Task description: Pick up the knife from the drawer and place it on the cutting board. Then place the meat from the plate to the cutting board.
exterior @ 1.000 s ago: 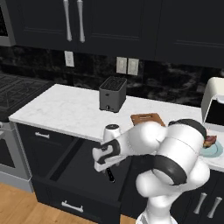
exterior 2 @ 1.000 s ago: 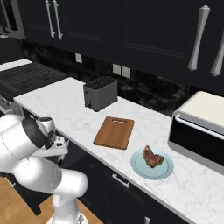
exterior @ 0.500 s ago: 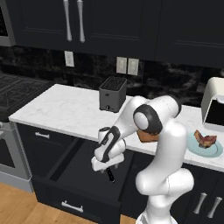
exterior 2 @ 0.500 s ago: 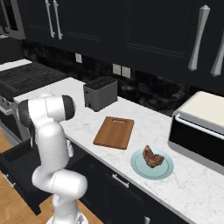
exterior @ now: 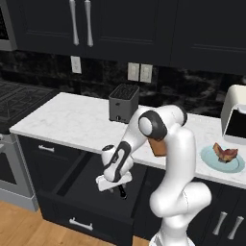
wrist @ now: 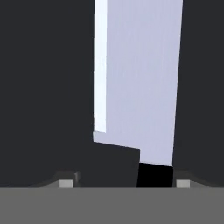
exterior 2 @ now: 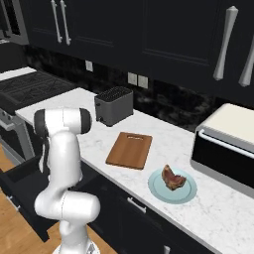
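Knife (wrist: 140,87) lies under end effector (wrist: 124,181) (in drawer (exterior: 96,178)).

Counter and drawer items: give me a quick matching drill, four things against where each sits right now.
Things:
1. meat
2. cutting board
3. knife
4. toaster

Places:
A. down in the open drawer, under the hand
B. on the teal plate
C. at the back of the counter, near the wall
D. flat on the counter, between toaster and plate

Pairs: 1-B, 2-D, 3-A, 4-C

teal plate (exterior 2: 172,193), reddish-brown cutting board (exterior 2: 130,150)
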